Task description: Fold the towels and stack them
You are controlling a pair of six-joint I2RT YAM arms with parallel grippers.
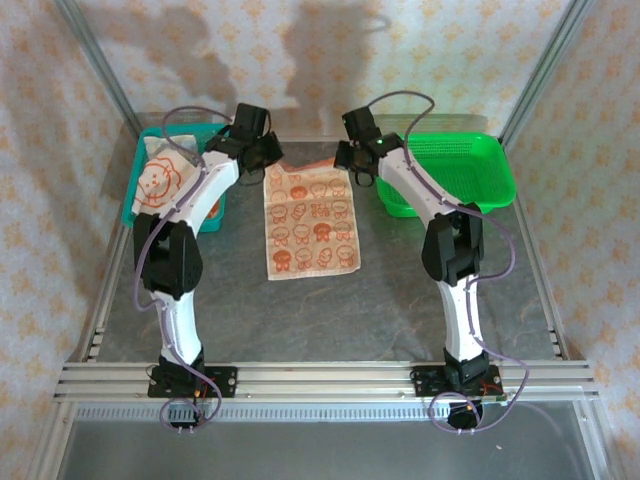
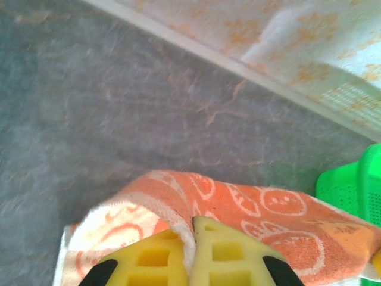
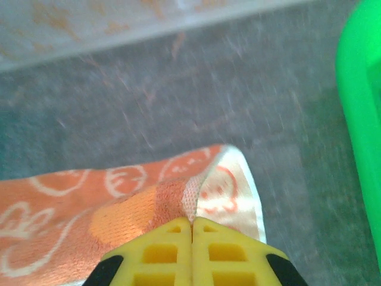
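One cream towel point(image 1: 312, 222) printed with orange faces lies spread in the middle of the table, its far edge lifted so the orange underside shows. My left gripper point(image 1: 268, 160) is shut on the towel's far left corner point(image 2: 178, 205); cloth is pinched between the yellow fingers point(image 2: 223, 250). My right gripper point(image 1: 357, 170) is shut on the far right corner point(image 3: 196, 196), the hem caught between its yellow fingers point(image 3: 166, 250). Another towel point(image 1: 160, 178) with a big lion face sits in the teal basket point(image 1: 137, 190) at the left, partly behind the left arm.
A green mesh basket point(image 1: 470, 170) stands at the back right, close beside the right gripper; its rim point(image 3: 360, 119) fills the right edge of the right wrist view. Grey tabletop point(image 1: 380, 310) stretches in front of the towel. Patterned walls close the back and sides.
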